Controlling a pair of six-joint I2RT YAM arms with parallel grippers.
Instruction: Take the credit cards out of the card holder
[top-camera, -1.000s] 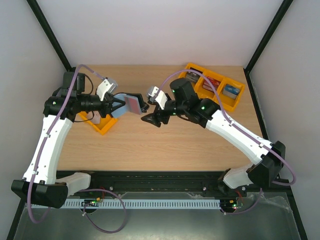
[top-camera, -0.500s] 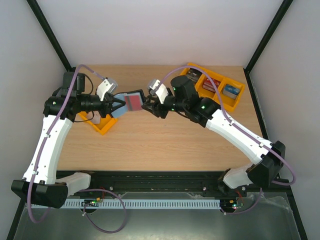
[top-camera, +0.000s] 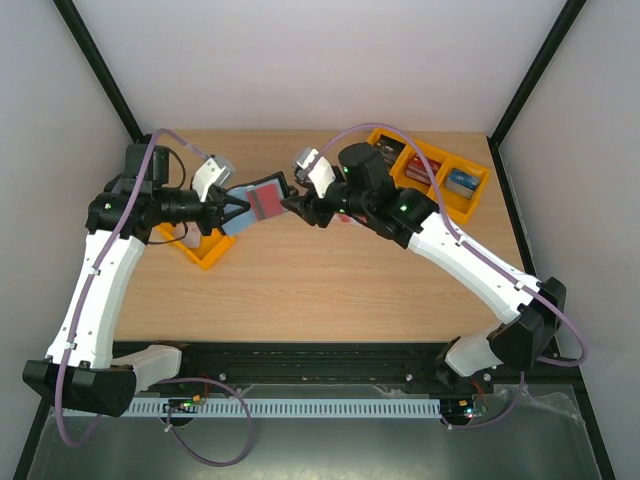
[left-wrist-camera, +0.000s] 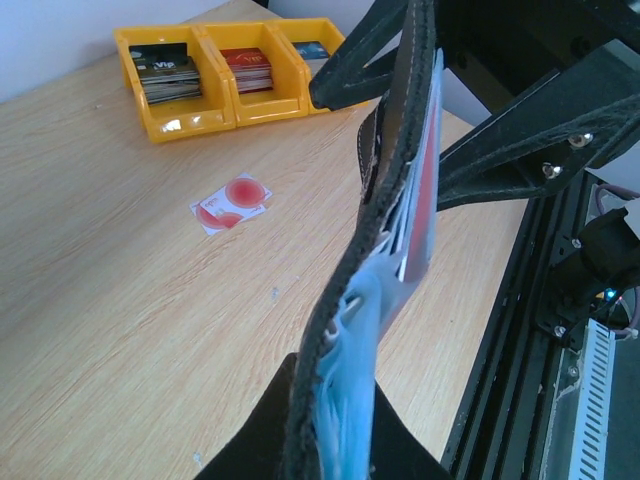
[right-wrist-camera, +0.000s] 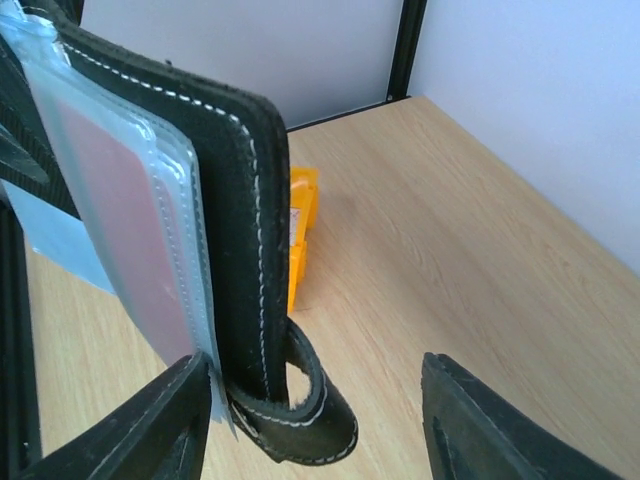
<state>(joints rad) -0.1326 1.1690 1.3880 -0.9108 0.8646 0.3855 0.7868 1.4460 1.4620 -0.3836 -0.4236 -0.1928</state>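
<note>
The left gripper (top-camera: 232, 210) is clamped on the lower edge of the card holder (top-camera: 262, 197) and holds it in the air above the surface (top-camera: 300, 290), left of centre. The holder is open and stands nearly on edge, its open side turned toward the other arm. This looks deliberate: one arm acts as a vice so that the other can pull against it.

The right gripper (top-camera: 297, 205) has its jaws spread wide and grips nothing. In the right wrist view its fingers (right-wrist-camera: 500, 430) straddle the black stitched cover, with the snap tab (right-wrist-camera: 300, 415) hanging in the gap between them. One finger sits close to the clear pocket (right-wrist-camera: 175, 290), and the other is well apart from the holder.

A pocketed credit card (right-wrist-camera: 110, 230) shows red through the plastic, so the holder is not yet empty. A loose credit card (left-wrist-camera: 230, 205), pale with red round marks, lies flat on the surface, well apart from the holder and near the three-bay yellow tray (left-wrist-camera: 225, 110). A small yellow bin (top-camera: 200, 250) sits under the left arm.

The step in hand appears to be lining up on the next card. The jaws now bracket the cover rather than the card, so I judge that closing here would pinch leather. The thin card also sits snugly in its sleeve, so the holder could twist in the left gripper when the card is pulled.
</note>
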